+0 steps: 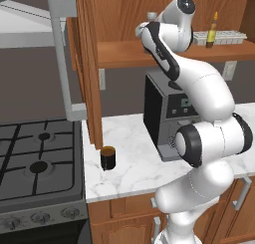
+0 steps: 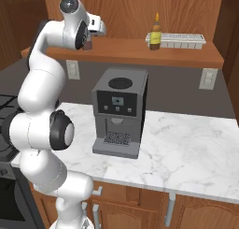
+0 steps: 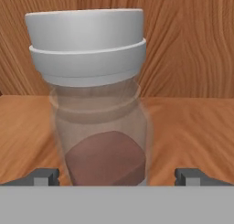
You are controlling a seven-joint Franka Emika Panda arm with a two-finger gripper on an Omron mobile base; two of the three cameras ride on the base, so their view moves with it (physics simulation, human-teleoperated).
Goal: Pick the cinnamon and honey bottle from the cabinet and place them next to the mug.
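The cinnamon [image 3: 103,127], a clear jar of reddish-brown powder with a grey cap, stands upright on the cabinet [image 1: 129,54] shelf, close in front of my hand. My gripper [image 3: 117,176] is open, one fingertip [image 3: 43,176] to each side of the jar's base and neither touching it. From the left base view the jar's cap [image 1: 152,15] peeks out above my wrist. The honey bottle [image 1: 212,33] [image 2: 156,34], amber with an orange tip, stands further right on the same shelf. Down on the marble counter, by the cabinet's side panel, sits the dark mug [image 1: 108,157].
A white ice tray [image 2: 179,40] lies beside the honey bottle. A dark coffee machine [image 1: 164,113] [image 2: 119,111] stands on the counter under the shelf. The stove [image 1: 40,163] is left of the mug. An open cabinet door [image 1: 62,59] hangs out at the left.
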